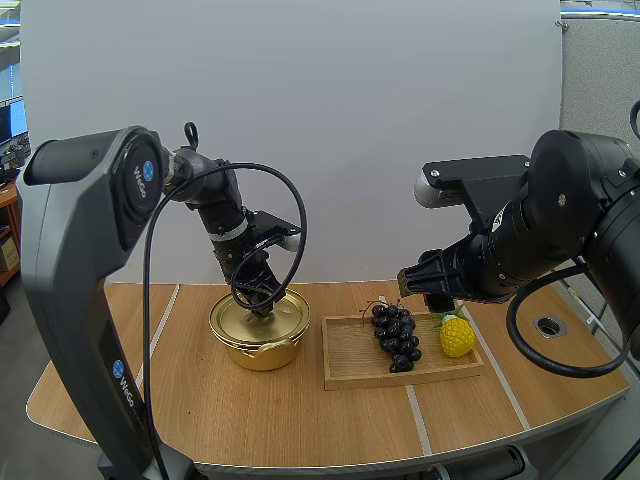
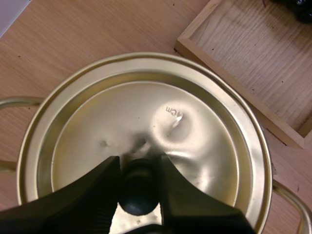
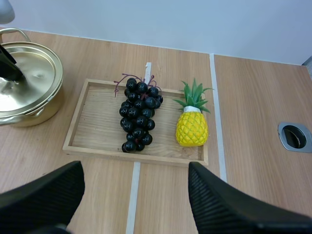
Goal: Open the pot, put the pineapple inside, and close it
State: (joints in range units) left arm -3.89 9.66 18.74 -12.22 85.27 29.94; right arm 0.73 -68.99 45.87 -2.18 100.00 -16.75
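Opening step in hand: lid seated on gold pot, its black knob clamped by left end effector. Right end effector held apart, empty. Pineapple lies in wooden tray right of pot. Next: lid to be lifted straight up.

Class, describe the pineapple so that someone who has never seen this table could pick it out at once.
Find the wooden tray on the table, beside the gold pot. In it lie a bunch of dark grapes and, at the end farther from the pot, the pineapple. It alone is yellow, with a green leafy crown.
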